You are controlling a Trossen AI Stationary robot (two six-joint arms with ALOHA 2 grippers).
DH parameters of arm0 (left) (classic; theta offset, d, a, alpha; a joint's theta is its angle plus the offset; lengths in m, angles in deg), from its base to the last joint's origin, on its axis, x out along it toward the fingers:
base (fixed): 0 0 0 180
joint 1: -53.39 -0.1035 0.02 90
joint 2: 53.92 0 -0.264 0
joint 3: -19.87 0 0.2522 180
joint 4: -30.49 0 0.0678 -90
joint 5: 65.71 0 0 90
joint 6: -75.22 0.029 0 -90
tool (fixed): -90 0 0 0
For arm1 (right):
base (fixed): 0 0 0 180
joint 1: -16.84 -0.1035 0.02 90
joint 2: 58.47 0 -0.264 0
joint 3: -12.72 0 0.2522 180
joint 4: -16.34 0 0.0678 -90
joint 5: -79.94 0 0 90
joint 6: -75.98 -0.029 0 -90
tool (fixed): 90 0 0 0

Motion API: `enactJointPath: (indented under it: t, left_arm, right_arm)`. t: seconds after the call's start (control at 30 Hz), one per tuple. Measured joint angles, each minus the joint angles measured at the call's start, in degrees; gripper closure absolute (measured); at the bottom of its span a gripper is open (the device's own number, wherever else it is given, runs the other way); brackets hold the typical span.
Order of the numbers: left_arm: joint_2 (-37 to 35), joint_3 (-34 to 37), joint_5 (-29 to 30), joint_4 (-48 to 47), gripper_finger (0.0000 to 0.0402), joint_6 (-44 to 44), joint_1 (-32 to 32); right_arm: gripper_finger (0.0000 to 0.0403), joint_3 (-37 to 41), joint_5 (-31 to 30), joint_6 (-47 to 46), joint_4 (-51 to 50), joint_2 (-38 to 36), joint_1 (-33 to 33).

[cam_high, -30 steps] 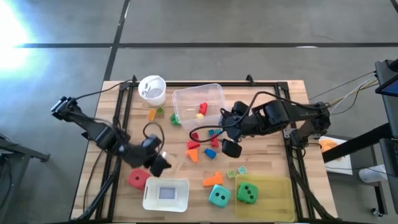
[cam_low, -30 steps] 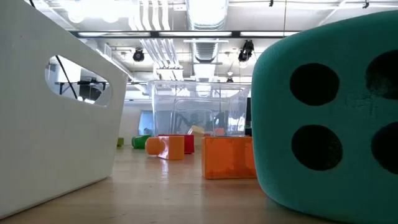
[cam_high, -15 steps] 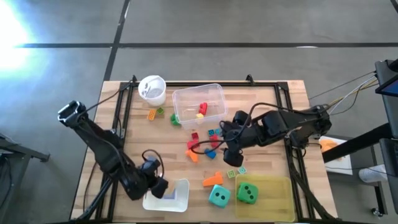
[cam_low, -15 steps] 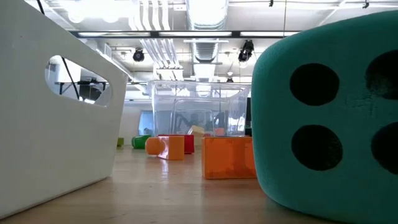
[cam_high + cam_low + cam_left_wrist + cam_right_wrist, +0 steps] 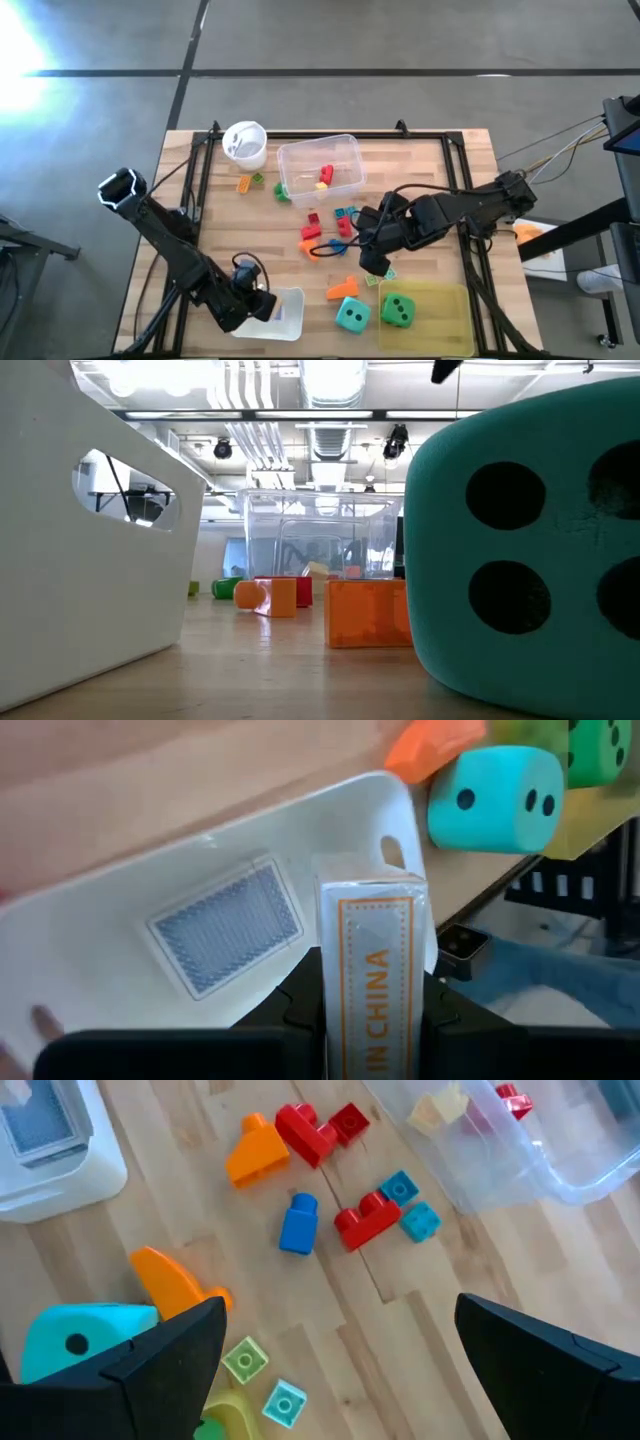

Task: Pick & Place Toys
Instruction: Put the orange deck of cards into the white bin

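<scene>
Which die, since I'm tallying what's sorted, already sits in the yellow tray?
The green die. It lies inside the yellow tray, while the teal die stands on the bare wood beside that tray.

A white cup (image 5: pixel 245 143) stands near the table's (image 5: pixel 430 180) far left corner, a clear plastic tub (image 5: pixel 300 160) just beside it. A white bin (image 5: pixel 290 318) and a yellow translucent tray (image 5: pixel 440 310) sit along the near edge.
</scene>
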Motion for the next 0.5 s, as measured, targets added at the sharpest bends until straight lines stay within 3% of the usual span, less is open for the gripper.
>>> enactJointPath:
  t: [0.3,0.5]
  left_arm:
    - [-0.5,8.9,-0.2,15.5,0.0338,4.2,0.3]
    - [-0.5,12.3,-1.0,17.0,0.0338,3.8,0.3]
  right_arm:
    - [0.0018,10.6,-0.2,-3.8,8.8,-7.5,-1.8]
    - [0.0018,18.2,-0.5,-5.9,16.7,-13.5,-2.3]
